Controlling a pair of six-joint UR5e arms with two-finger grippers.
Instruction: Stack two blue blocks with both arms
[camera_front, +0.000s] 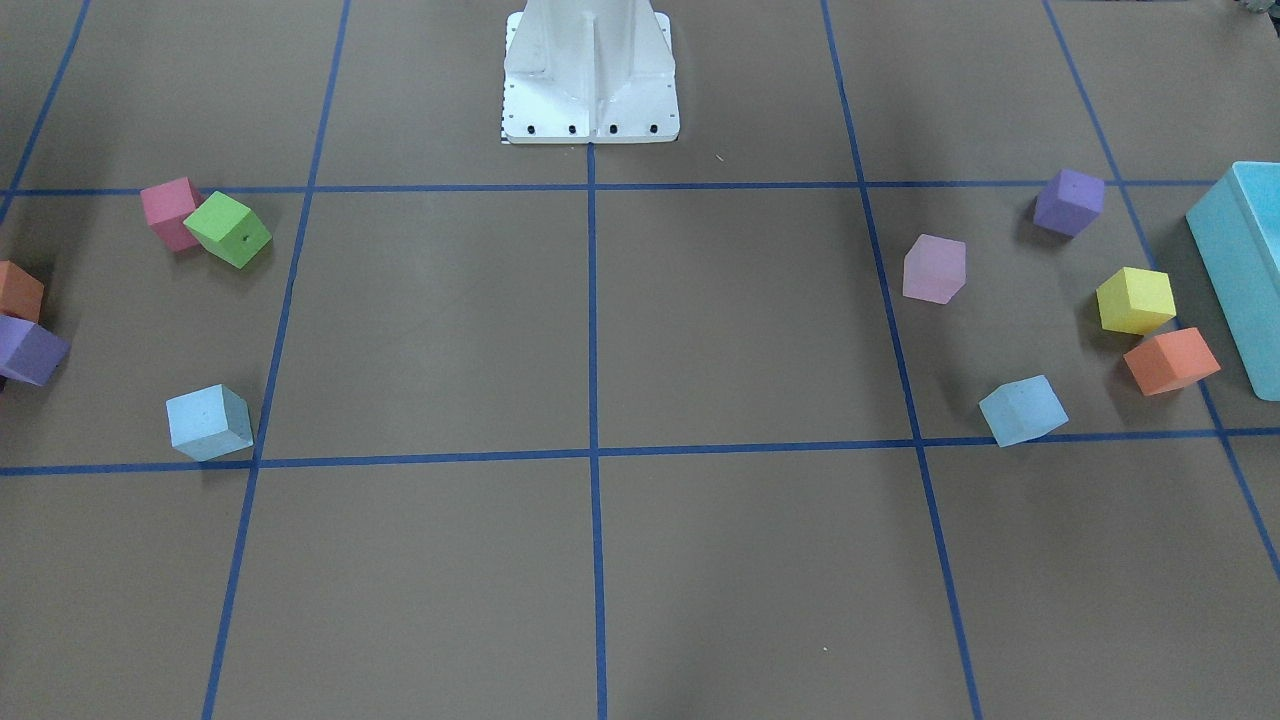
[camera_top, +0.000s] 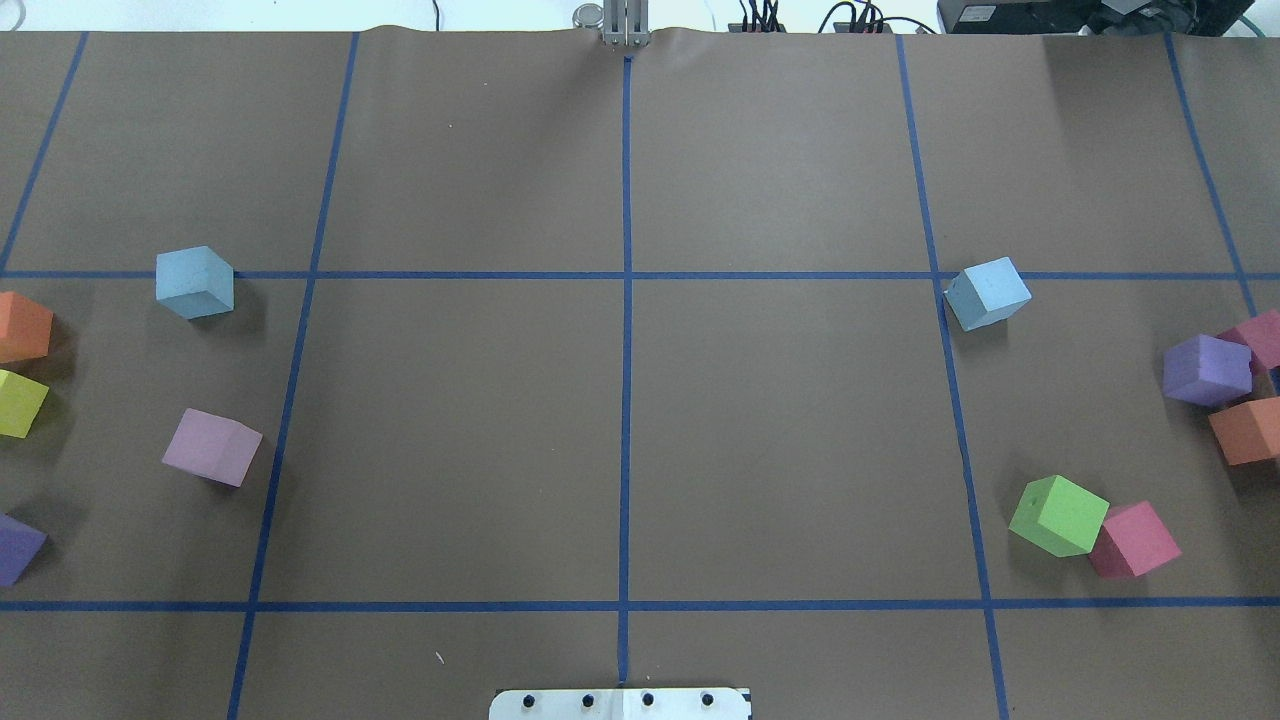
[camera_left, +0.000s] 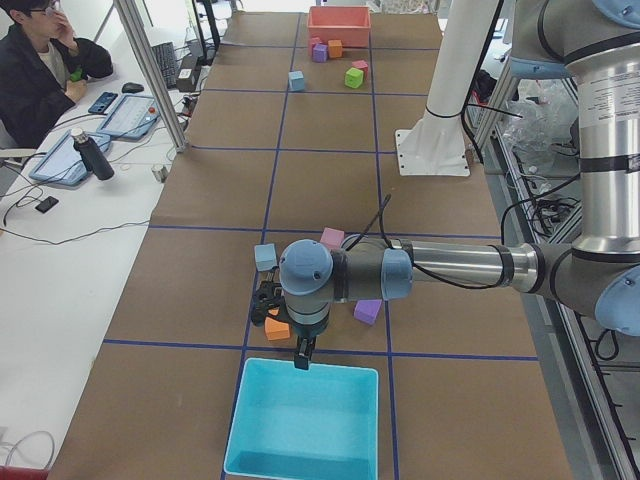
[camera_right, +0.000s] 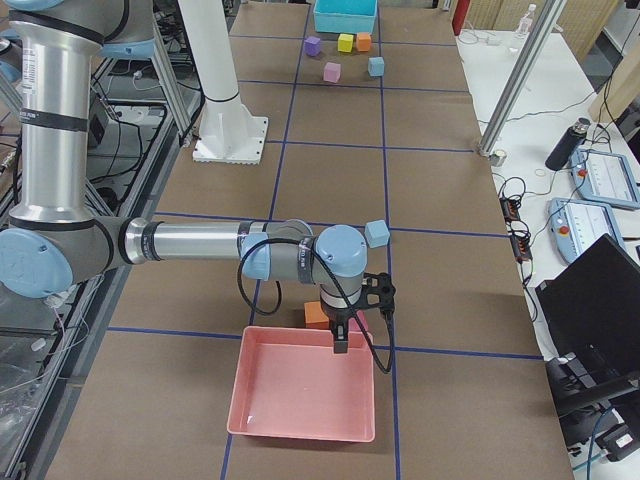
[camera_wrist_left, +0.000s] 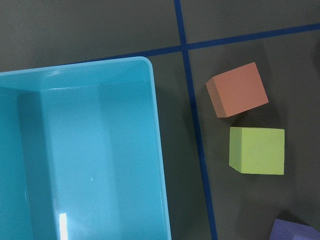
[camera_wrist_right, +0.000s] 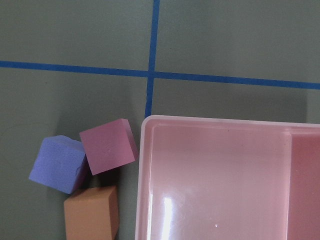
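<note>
Nothing stacked yet. One blue block (camera_top: 195, 282) sits on the desk (camera_top: 640, 450) about ten o'clock from the robot's base (camera_top: 620, 703), the other blue block (camera_top: 987, 293) at two, well apart. Left fingers (camera_left: 309, 337) hang near the teal bin (camera_left: 305, 420), right fingers (camera_right: 339, 323) near the pink bin (camera_right: 305, 385); open or closed, I can't tell.

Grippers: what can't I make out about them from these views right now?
- Left gripper: seen only in exterior left view, small and dark; jaws open or shut unclear.
- Right gripper: only in exterior right view; same doubt.
- Wrist views: neither shows its own jaws.
- Purple cube: cut off by overhead view's left edge.
</note>
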